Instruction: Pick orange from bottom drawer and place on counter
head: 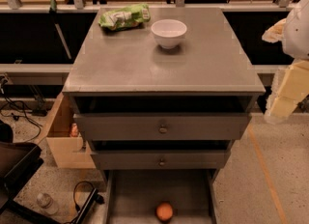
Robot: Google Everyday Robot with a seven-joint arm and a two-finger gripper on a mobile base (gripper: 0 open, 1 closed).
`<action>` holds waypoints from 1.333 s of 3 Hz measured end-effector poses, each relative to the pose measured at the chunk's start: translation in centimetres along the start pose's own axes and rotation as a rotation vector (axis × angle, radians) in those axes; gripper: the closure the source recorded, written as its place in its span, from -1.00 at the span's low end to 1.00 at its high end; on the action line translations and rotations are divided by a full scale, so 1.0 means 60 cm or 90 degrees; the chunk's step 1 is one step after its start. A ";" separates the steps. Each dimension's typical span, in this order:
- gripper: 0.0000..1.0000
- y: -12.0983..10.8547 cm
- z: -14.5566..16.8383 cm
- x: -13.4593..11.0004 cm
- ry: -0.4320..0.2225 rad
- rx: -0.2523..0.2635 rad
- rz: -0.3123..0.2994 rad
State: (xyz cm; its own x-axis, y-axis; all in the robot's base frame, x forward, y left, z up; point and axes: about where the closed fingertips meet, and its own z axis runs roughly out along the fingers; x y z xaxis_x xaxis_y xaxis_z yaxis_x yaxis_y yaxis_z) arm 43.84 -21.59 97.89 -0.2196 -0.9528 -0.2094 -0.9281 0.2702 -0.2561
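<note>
Now, view: camera view; we look down from the front onto a grey cabinet with three drawers.
Counter: the counter is a flat grey top with paler edges; it carries two things near its far edge.
Bowl: a white bowl sits upright on the counter, right of centre at the back.
Bag: a green snack bag lies flat just left of the bowl, not touching it.
Upper drawers: the top drawer and the middle drawer each show a small round knob at the centre of the front and a dark gap above it.
Bottom drawer: the bottom drawer is pulled out towards us, its flat grey floor open to view and cut off by the lower edge of the picture.
Orange: the orange rests on the floor of the bottom drawer, near the front and about midway between the side walls; nothing touches it.
Gripper: the gripper shows as pale yellow shapes at the right edge of the picture, beside the cabinet's right front corner and about level with the counter's edge; it is well apart from the orange and holds nothing that we can see.
Grip state: it is released.
Arm: a white rounded arm housing sits above the gripper, partly cut off.
Left of cabinet: a wooden box stands against the cabinet's left side, with black cables to its left.
Floor: a clear plastic bottle lies on the speckled floor at lower left.
</note>
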 end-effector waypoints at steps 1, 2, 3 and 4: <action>-1.00 0.000 0.000 0.000 0.000 0.000 0.000; -1.00 0.001 0.009 -0.014 -0.021 0.005 0.003; -1.00 0.035 0.052 -0.030 -0.083 -0.003 0.016; -1.00 0.101 0.123 -0.036 -0.169 -0.019 0.026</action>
State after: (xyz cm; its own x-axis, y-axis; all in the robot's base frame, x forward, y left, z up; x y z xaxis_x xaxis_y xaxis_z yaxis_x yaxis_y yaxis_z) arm 40.90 -16.87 89.83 -0.1736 -0.8708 -0.4600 -0.9295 0.2992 -0.2156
